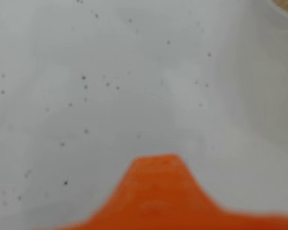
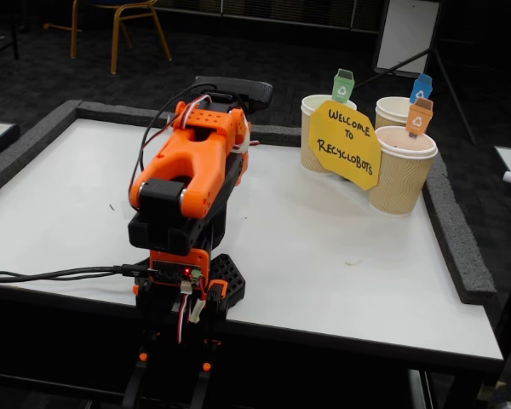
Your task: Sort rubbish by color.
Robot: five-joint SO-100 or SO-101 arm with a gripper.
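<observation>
While no rubbish shows near the jaws, whose state I cannot tell, the gripper seems folded, sorting unjudgeable.

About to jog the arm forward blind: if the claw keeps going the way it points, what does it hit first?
Most likely the bare white table. The wrist view shows only tabletop past the claw's orange tip; no rubbish or cup lies in that line. Depth is unclear from the blur.

A demo or event hall, as we saw it.
We looked at a white table edged with grey foam, a yellow "Welcome to Recyclobots" sign, dark carpet, and a wooden chair standing behind.
</observation>
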